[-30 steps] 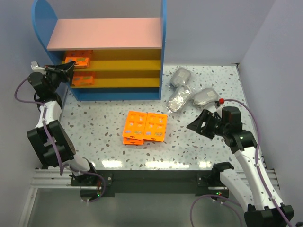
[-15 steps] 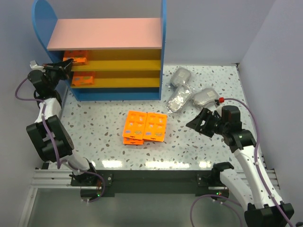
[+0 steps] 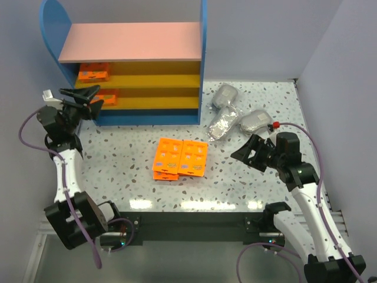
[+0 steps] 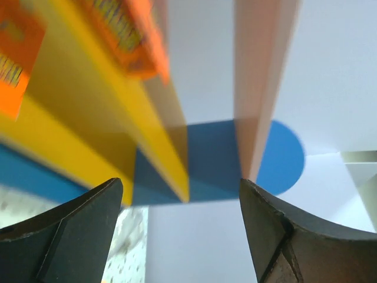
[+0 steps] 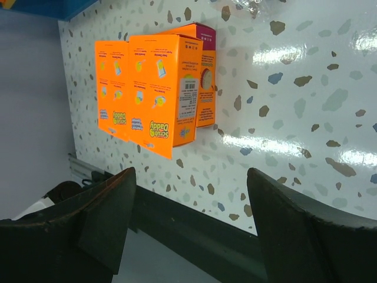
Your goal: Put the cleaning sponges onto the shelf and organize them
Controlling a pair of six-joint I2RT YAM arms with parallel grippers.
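Note:
The shelf (image 3: 129, 41) stands at the back left, with one orange sponge pack (image 3: 94, 72) on its upper yellow board and another (image 3: 106, 97) on the lower one. My left gripper (image 3: 88, 97) hovers just off the shelf's left end, open and empty. Its wrist view shows both packs (image 4: 126, 29) and the gap between its fingertips (image 4: 182, 194) filled only by shelf edge and wall. Stacked orange packs (image 3: 179, 158) lie mid-table. Three grey bagged bundles (image 3: 224, 121) lie right of the shelf. My right gripper (image 3: 244, 154) stands open, right of the stack (image 5: 156, 88), holding nothing (image 5: 191, 194).
The blue rounded side panel (image 4: 283, 159) and the pink top board (image 4: 259, 71) rise close in front of the left gripper. Grey walls close the table in on the left and right. A black rail (image 5: 194, 236) runs along the table's near edge.
My left gripper has opened wide and drawn back from the shelf. The right gripper's jaws have spread a little wider.

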